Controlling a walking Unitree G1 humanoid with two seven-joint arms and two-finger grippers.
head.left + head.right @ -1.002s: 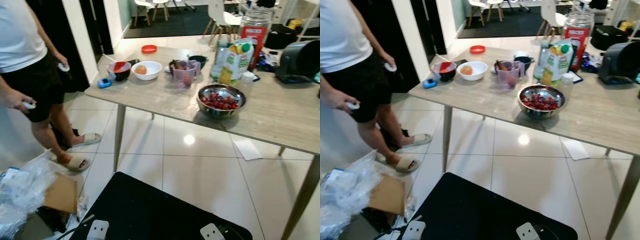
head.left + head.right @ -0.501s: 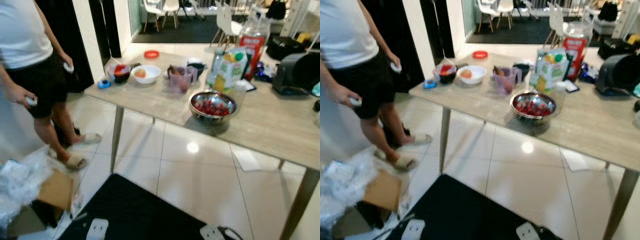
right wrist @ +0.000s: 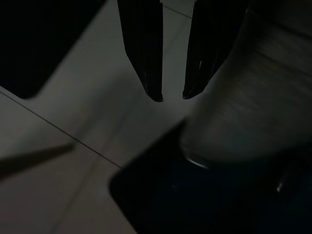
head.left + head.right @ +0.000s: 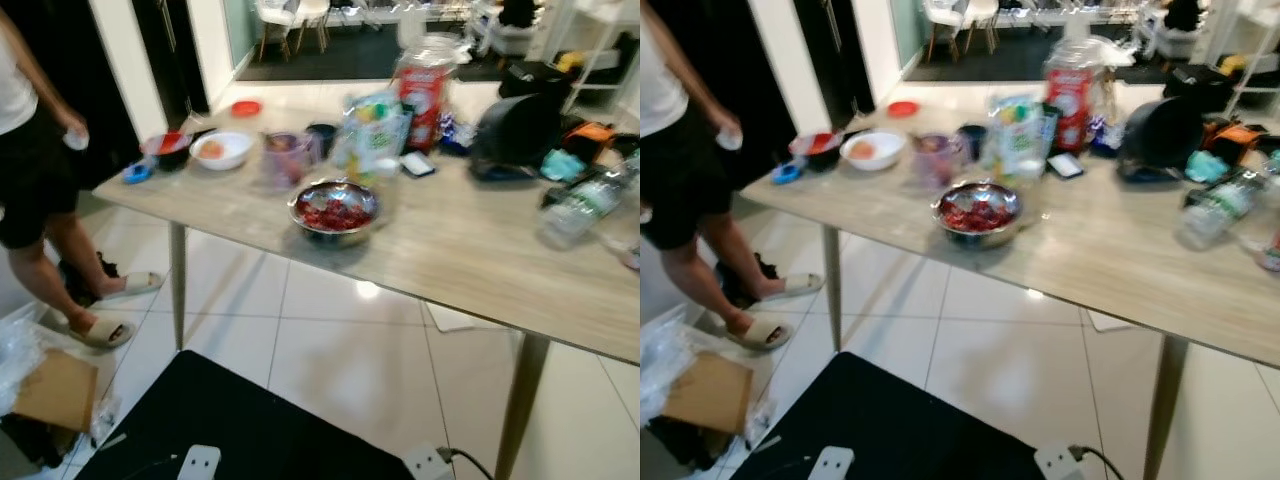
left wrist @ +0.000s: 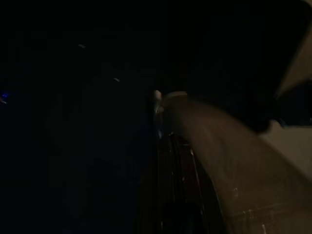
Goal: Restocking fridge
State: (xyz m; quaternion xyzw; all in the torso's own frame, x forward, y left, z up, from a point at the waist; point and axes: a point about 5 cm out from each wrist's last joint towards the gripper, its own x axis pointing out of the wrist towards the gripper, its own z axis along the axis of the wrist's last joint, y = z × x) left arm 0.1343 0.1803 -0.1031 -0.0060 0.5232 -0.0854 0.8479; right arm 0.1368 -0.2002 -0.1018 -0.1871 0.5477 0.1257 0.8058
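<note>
Nothing stocked yet: steel bowl of red fruit (image 4: 334, 209), juice carton (image 4: 371, 134) on table (image 4: 470, 250). Right gripper (image 3: 170, 97) slightly parted, empty; left gripper: can't tell.

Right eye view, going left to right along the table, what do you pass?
Blue item at the corner → dark bowl → white bowl → purple cup → metal bowl of red food → red-labelled jar → black appliance → plastic bottle lying down.

Head views bright, evenly lit, motion-blurred throughout; soft glare on floor tiles (image 4: 368, 290). Left wrist view near black; right wrist view dim.
</note>
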